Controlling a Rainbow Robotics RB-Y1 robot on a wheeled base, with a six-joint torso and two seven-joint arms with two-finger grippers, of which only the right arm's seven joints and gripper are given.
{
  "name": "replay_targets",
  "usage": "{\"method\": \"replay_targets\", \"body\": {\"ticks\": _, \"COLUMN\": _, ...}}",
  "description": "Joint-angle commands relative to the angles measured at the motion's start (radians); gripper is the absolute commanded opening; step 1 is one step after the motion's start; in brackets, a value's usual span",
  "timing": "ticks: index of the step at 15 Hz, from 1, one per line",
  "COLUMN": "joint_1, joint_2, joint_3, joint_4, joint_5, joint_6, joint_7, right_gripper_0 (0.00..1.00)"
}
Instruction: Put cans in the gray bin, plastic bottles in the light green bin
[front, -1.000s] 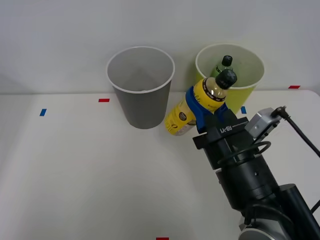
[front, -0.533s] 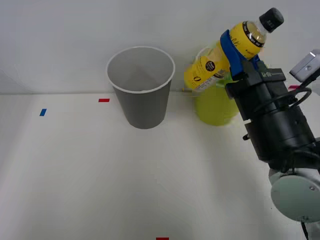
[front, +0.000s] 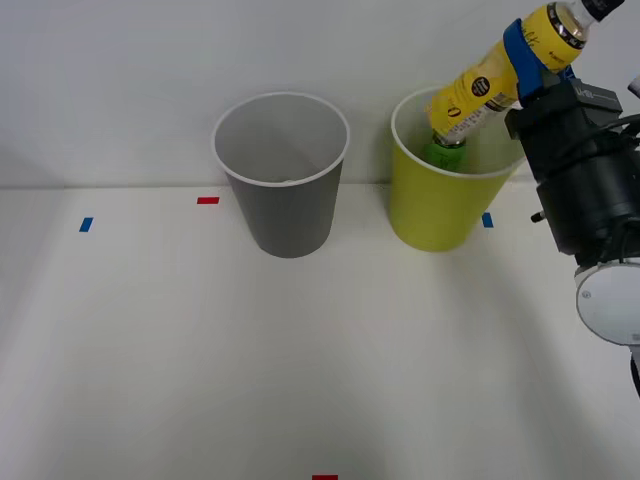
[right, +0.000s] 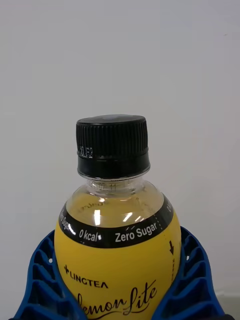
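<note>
My right gripper (front: 535, 52) is shut on a yellow-labelled plastic bottle (front: 500, 75) with a black cap, held tilted in the air over the far right rim of the light green bin (front: 438, 205). Its bottom end hangs above the bin's opening. A green bottle (front: 441, 152) stands inside that bin. To the left stands the gray bin (front: 285, 205); I see nothing inside it. In the right wrist view the same yellow bottle (right: 117, 235) sits between my blue ribbed fingers (right: 192, 280), cap pointing away against the white wall.
Both bins stand at the back of the white table near the wall. Small red tape marks (front: 208, 200) and blue tape marks (front: 86, 224) dot the tabletop.
My right arm has carried the yellow bottle from the air between the two bins, up and to the right, until it hangs over the light green bin's rim.
</note>
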Motion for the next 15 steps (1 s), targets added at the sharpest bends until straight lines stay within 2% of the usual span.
{"method": "replay_targets", "body": {"ticks": 1, "joint_1": -0.005, "joint_2": -0.066, "joint_3": -0.014, "joint_4": 0.026, "joint_5": -0.009, "joint_6": -0.001, "joint_7": -0.001, "right_gripper_0": 0.00}}
{"method": "replay_targets", "body": {"ticks": 6, "joint_1": -0.009, "joint_2": -0.122, "joint_3": -0.008, "joint_4": 0.056, "joint_5": -0.020, "joint_6": 0.031, "joint_7": 0.002, "right_gripper_0": 0.00}}
{"method": "replay_targets", "body": {"ticks": 15, "joint_1": -0.103, "joint_2": -0.142, "joint_3": 0.043, "joint_4": 0.169, "joint_5": -0.029, "joint_6": 0.039, "joint_7": -0.001, "right_gripper_0": 0.00}}
